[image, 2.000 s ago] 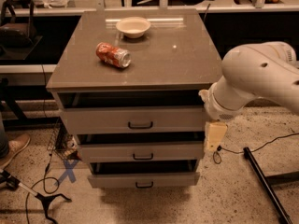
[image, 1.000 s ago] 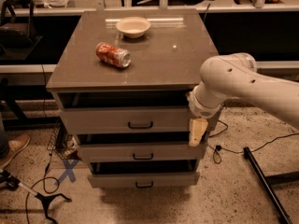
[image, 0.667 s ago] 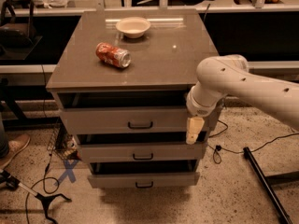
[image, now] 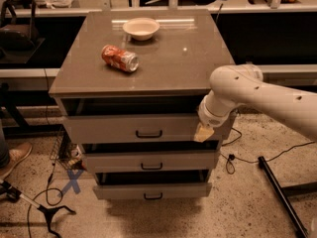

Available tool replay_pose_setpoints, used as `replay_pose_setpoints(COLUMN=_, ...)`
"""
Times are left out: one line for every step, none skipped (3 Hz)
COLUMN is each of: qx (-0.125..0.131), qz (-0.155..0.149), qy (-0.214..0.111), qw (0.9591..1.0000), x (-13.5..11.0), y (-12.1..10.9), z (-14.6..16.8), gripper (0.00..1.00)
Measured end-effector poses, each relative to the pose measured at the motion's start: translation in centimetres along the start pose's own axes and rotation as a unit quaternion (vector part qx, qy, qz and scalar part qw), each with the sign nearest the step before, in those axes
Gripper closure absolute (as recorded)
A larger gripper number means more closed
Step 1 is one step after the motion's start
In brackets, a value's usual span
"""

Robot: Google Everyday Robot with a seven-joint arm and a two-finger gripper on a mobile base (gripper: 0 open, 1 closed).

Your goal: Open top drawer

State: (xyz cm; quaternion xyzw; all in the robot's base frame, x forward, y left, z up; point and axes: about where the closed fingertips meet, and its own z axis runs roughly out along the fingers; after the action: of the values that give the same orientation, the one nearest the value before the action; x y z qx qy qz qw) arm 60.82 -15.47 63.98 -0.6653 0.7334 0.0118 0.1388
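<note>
The top drawer [image: 114,128] is the widest of three grey drawers under the brown tabletop. Its flat front stands slightly out, with a dark gap above it. Its small dark bar handle [image: 149,133] is at the middle of the front. My gripper [image: 203,133] hangs from the white arm [image: 257,95] in front of the drawer's right end, well right of the handle. It holds nothing that I can see.
On the tabletop [image: 168,58] lie a red can [image: 119,58] on its side and a white bowl [image: 141,28]. Two narrower drawers [image: 148,162] [image: 151,190] sit below. A black stand leg [image: 280,195] lies at the right, cables and a shoe [image: 12,157] at the left.
My arm has swung left from the cabinet's right side and the gripper has come down, now in front of the top drawer's right end. The drawers have not moved.
</note>
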Motion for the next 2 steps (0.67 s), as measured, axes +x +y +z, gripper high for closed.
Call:
replay_pose_setpoints(qx=0.001, qz=0.004, qy=0.0, qw=1.0, x=0.14, y=0.12, z=-0.35, gripper=0.78)
replay_pose_setpoints(qx=0.001, qz=0.004, qy=0.0, qw=1.0, x=0.11, y=0.1, z=-0.46, gripper=1.0)
